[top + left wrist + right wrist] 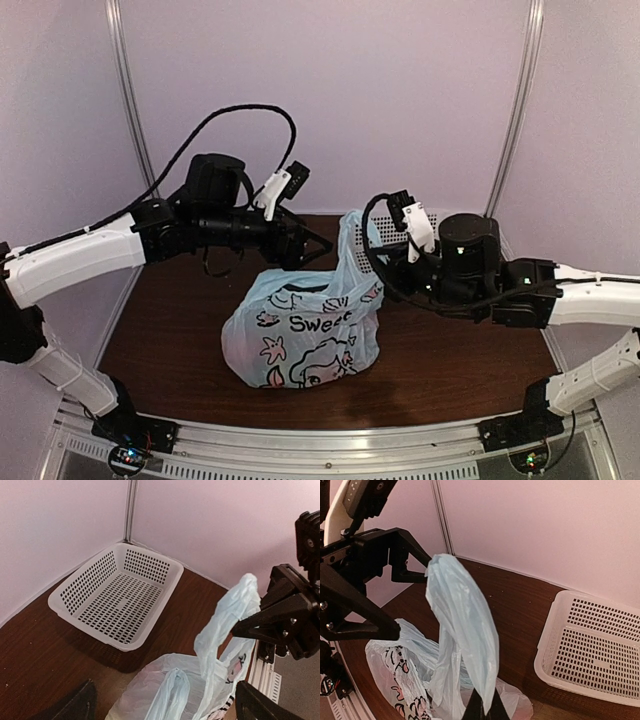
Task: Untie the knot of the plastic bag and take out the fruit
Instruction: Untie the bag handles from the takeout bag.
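At the near edge, two white-and-black robot arms reach in over a dark brown wooden table (pixel 170 340), one from each side. In the middle of the table sits a thin, translucent pale blue plastic bag (pixel 300 335), printed with black cartoon drawings and the word "Sweet". It bulges, but what is inside cannot be made out through the plastic.

Just behind the bag, the right gripper (pixel 481 710) has its two black fingers pressed together, pinching the bag's pale blue loop handle (pixel 462 615). This handle stands up from the bag as a tall, crumpled strip. The second loop handle (pixel 167 690) lies slack on top of the bag, apart from the raised one, so no tie joins them.

The left gripper (pixel 162 705) hovers opposite, just beside the raised handle. Its fingers are spread wide and hold nothing.

Further back, in the far right corner, lies a white perforated plastic basket (pixel 146 565). Pale lilac walls (pixel 330 100) close the scene behind.
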Controlling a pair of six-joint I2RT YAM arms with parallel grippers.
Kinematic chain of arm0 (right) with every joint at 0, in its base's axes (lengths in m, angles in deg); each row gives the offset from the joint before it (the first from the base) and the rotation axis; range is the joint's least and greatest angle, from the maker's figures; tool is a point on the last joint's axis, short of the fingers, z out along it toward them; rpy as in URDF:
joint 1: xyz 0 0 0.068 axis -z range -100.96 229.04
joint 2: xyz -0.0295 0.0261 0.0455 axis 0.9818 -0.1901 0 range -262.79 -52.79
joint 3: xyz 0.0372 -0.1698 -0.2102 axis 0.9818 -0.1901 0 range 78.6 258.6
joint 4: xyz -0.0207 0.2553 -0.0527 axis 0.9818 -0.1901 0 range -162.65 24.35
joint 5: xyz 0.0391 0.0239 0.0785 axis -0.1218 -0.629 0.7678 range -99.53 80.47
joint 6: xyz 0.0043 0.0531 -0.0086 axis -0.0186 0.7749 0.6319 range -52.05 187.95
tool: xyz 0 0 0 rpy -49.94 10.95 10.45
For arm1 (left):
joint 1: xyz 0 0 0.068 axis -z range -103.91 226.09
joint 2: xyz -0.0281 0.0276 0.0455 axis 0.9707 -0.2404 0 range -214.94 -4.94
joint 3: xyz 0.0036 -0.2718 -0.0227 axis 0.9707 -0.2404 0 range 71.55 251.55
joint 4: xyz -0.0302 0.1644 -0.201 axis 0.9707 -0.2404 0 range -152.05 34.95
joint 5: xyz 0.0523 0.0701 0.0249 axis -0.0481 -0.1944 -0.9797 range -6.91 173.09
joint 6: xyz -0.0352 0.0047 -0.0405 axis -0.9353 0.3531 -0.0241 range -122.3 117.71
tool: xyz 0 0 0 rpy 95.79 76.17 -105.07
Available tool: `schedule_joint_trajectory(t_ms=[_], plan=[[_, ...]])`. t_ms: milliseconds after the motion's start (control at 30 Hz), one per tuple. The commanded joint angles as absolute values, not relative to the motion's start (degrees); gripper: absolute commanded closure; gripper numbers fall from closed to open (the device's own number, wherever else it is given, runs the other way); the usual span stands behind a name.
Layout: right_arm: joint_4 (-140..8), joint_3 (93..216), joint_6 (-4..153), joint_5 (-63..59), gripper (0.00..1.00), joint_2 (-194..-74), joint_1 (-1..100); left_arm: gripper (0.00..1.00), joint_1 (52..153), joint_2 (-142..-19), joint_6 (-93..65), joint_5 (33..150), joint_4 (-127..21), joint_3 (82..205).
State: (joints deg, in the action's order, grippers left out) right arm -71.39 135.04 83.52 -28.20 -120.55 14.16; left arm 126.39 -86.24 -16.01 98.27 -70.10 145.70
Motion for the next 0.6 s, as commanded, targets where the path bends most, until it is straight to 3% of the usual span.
schedule_joint_trajectory(t_ms=[0,167,367,567], plan=[[-71.4,133.8,84.3,-30.2,1.0,-119.2,14.5,0.03,127.3,-90.8,-13.4,94.5,-74.8,150.6],[-71.4,133.2,84.5,-31.1,1.0,-118.3,14.5,0.03,127.6,-92.5,-13.6,93.1,-75.9,149.4],[-71.7,132.9,84.3,-32.4,1.0,-117.6,14.7,0.15,127.6,-92.2,-14.2,96.5,-75.5,146.3],[-72.1,132.8,84.4,-32.8,1.0,-117.4,14.7,0.17,127.6,-92.6,-15.2,99.9,-74.7,144.5]])
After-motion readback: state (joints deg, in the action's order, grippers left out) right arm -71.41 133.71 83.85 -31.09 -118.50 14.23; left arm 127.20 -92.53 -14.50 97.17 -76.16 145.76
